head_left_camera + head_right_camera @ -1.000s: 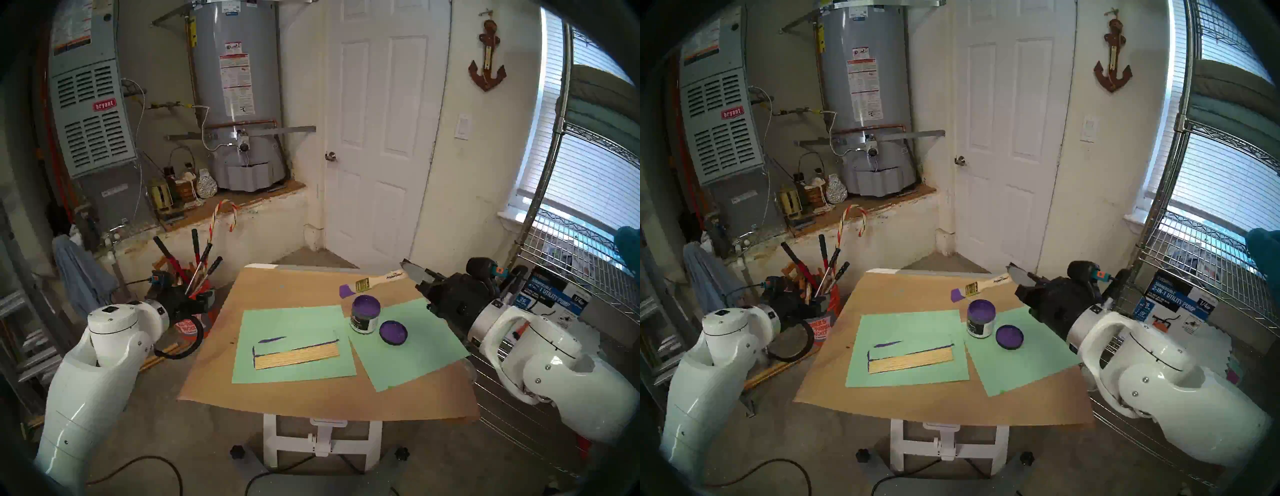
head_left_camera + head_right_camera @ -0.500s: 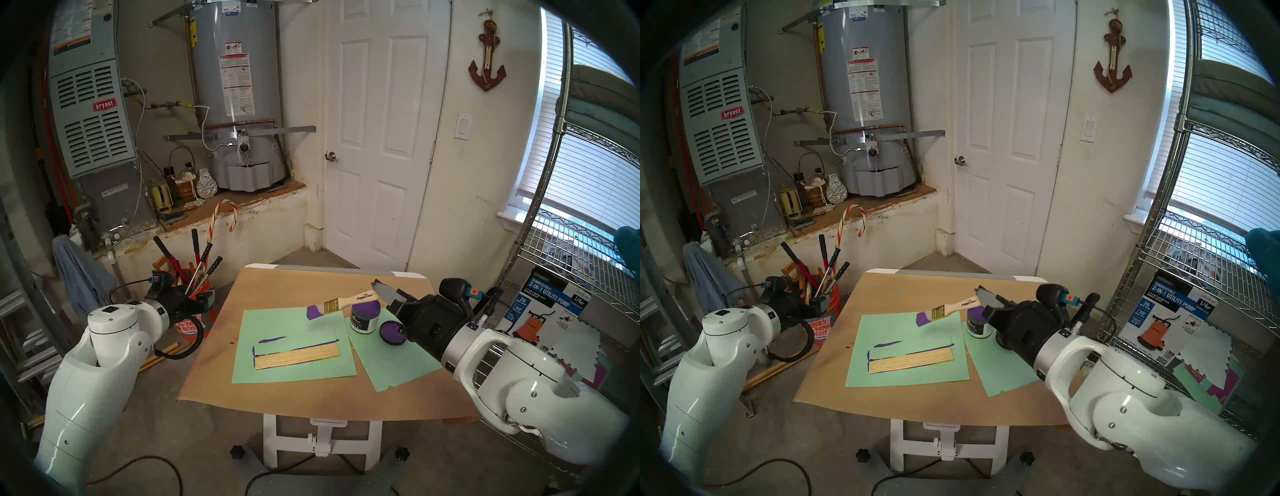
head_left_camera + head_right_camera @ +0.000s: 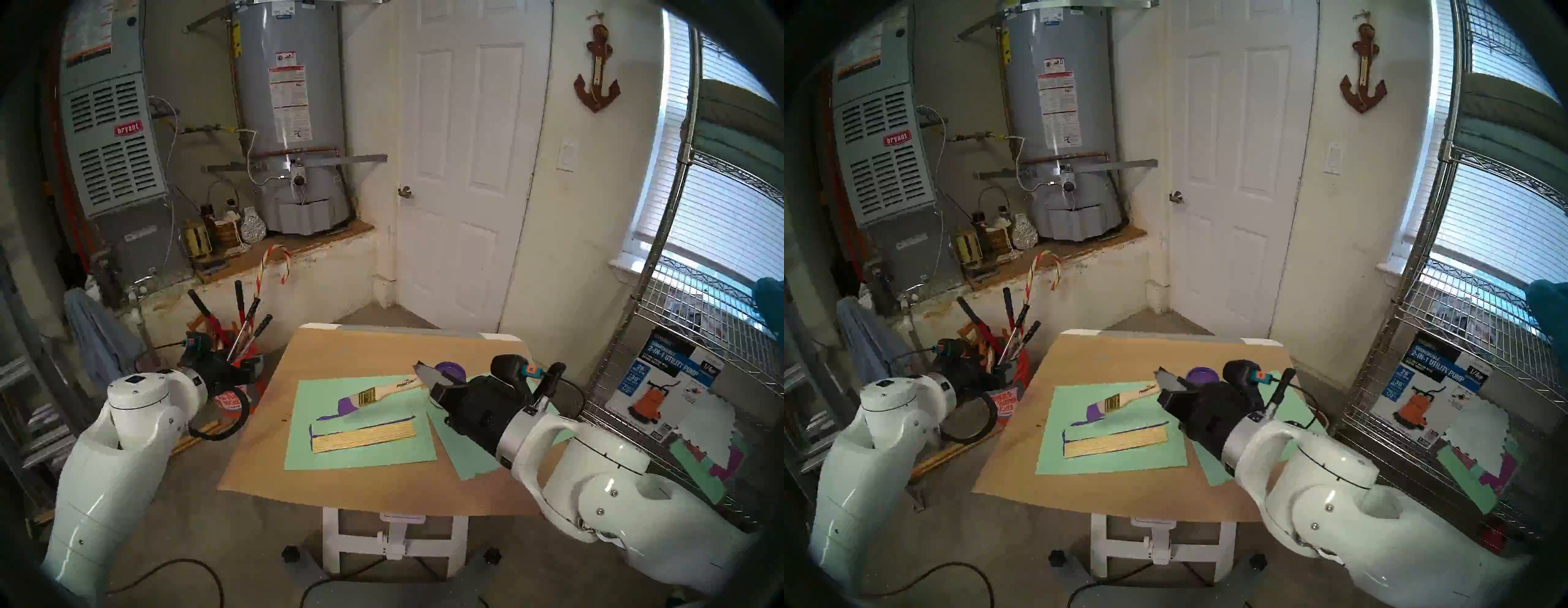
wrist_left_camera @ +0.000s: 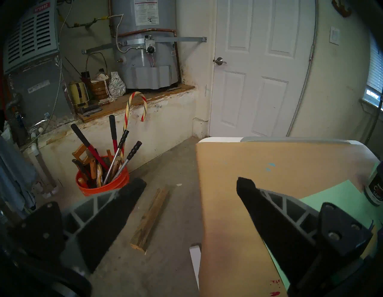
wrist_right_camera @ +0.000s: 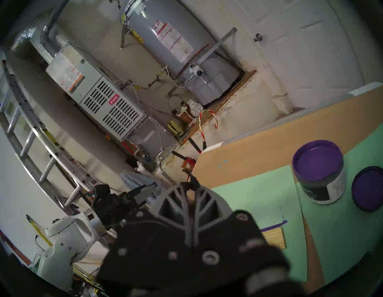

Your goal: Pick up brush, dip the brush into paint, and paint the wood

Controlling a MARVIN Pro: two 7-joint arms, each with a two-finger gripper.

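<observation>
We're in a garage/utility rm: furnace (image 3: 111, 140) far left, water heater (image 3: 292, 114) beside it, white door (image 3: 469, 170) centre, wire rack (image 3: 695, 339) on the right. An orange bucket of tools (image 4: 102, 182) sits on the floor by the table (image 3: 382, 488), which is covered w/ brown paper.

Left gripper (image 4: 189, 182) hangs off the table's left edge, fingers spread wide apart, nothing btwn them.

On the left green sheet (image 3: 360, 450) lies the wood (image 3: 364, 437), bare tan, w/ purple lines on the paper along its far and left edges. Just behind it we see the brush (image 3: 373, 397), purple bristles low over the sheet; whether they touch the paper we can't tell. Its handle runs back to the right gripper (image 3: 424, 375), which is clamped on the handle end.

Behind that gripper sits the paint (image 5: 319, 172), jar uncapped, on the right green sheet (image 5: 339, 238); its purple-coated lid (image 5: 367, 188) lies just beside it.
</observation>
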